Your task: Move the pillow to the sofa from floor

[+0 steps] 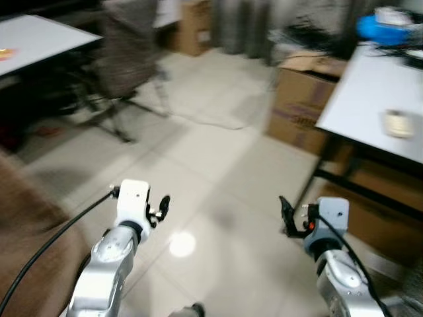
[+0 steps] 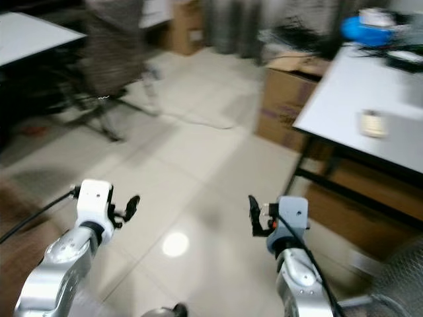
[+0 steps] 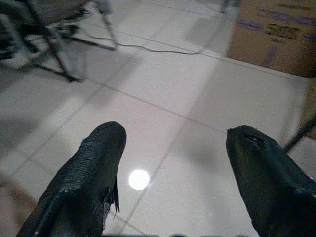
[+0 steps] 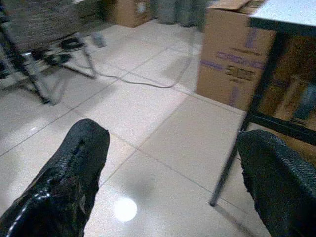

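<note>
Search/approach step, nothing grasped yet. Both arms are raised in front over the glossy pale tiled floor (image 1: 218, 198). Left gripper (image 3: 173, 163): jaws released, wide apart, bare tile between them. Right gripper (image 4: 173, 173): jaws also released, empty.

Brown fabric mass (image 1: 26, 238) sits at the robot's near left, beside the left arm; could be the sofa edge, can't confirm. The pillow can't be made out on any floor in view, and the head views are blurred.

Further out: white counter on dark legs (image 1: 370, 105) to the right, printed brown cardboard box (image 1: 297, 105) beside it. Grey mesh office chair (image 1: 125, 59) at far left, thin cable (image 3: 148, 49) trailing across the tiles.

Next move, my read: turn or pan until the pillow comes into view, then walk up and bend with jaws kept released. Watch the cable and the counter leg (image 4: 232, 158) while turning.
</note>
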